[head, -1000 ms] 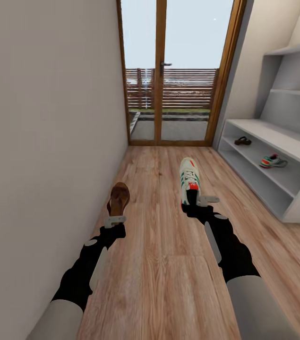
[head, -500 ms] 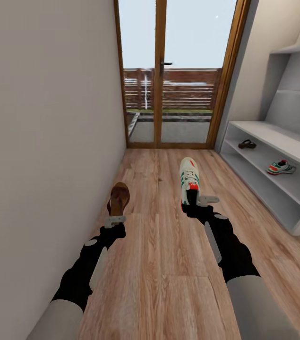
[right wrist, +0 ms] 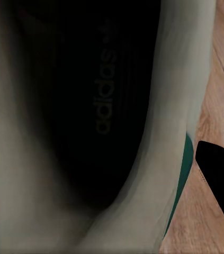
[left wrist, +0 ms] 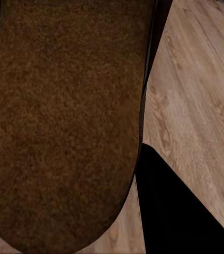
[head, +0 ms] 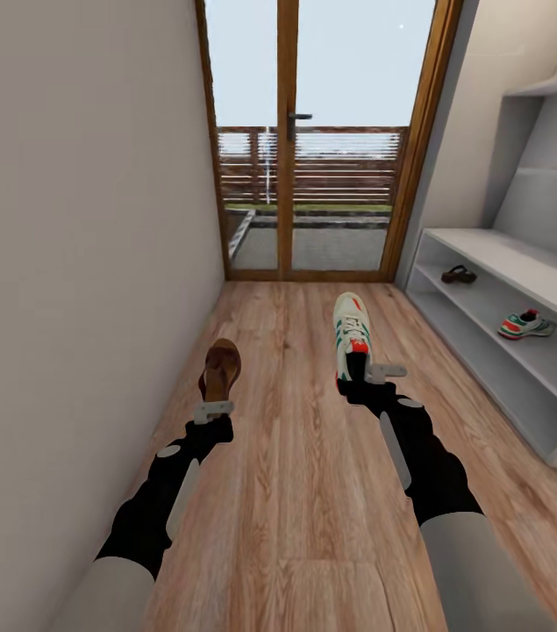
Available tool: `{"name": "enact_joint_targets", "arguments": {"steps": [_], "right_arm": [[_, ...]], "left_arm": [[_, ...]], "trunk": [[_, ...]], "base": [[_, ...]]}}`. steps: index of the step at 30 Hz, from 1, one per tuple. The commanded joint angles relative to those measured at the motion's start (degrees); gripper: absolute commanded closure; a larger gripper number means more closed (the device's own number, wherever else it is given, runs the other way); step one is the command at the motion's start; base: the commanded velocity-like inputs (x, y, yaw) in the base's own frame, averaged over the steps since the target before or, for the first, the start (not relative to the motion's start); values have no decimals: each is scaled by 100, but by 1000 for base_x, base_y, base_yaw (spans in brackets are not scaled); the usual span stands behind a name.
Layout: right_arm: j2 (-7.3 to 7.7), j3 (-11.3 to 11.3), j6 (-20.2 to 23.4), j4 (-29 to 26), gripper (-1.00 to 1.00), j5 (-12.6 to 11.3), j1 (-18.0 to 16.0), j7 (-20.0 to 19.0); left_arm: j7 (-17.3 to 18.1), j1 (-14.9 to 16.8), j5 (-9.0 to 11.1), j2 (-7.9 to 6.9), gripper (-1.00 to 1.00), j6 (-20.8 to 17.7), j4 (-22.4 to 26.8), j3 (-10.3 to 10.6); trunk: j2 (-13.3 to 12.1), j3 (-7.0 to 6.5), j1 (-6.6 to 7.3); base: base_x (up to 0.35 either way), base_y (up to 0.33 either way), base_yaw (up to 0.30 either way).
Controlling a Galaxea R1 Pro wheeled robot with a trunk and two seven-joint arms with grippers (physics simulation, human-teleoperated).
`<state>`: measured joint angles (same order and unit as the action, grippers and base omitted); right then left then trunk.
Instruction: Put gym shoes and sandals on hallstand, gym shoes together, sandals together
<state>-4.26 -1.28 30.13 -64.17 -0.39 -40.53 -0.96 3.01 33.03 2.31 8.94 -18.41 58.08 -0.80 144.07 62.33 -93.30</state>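
Brown sandal [head: 221, 369] juts forward from the left pincer [head: 213, 409], which is clamped on its heel, while the right pincer [head: 374, 372] grips the heel of a white sneaker [head: 351, 339] the same way, both carried above the wood floor [head: 296, 491]. Ahead and to the right of the right pincer stands the shoe rack [head: 524, 263], its shelf already holding the other sneaker [head: 525, 324] and, farther along, the other sandal [head: 459, 275]. Turning toward it, I would keep both grips firm and set each shoe down level beside its partner.

A home's narrow entrance corridor: wood-plank floor [head: 313, 491], plain pale walls, a wood-framed glazed door [head: 313, 140] giving onto a fenced patio, and a grey-white hallstand [head: 506, 298] with shoes on its shelves.
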Motion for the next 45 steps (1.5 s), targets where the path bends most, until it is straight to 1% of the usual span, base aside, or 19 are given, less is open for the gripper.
{"name": "enact_joint_targets", "arguments": {"steps": [1,17,34,45], "right_arm": [[-5,-12,28,-7,100,-5,-4,-9],[-5,-12,28,-16,100,-5,-7,-18],[-5,-12,62,-17,100,-11,-7,-41],[-5,-12,63,-16,100,-13,-5,-44]], "left_arm": [[23,2,7,3,100,-37,11,-8],[21,2,3,3,100,-40,11,-8],[21,2,3,3,100,-40,11,-8],[24,2,7,4,100,-40,11,-8]], "trunk": [[2,5,-2],[2,5,-2],[2,5,-2],[2,5,-2]], "base": [[340,-192,0],[340,-173,0],[341,-135,-3],[346,-18,-236]]}}
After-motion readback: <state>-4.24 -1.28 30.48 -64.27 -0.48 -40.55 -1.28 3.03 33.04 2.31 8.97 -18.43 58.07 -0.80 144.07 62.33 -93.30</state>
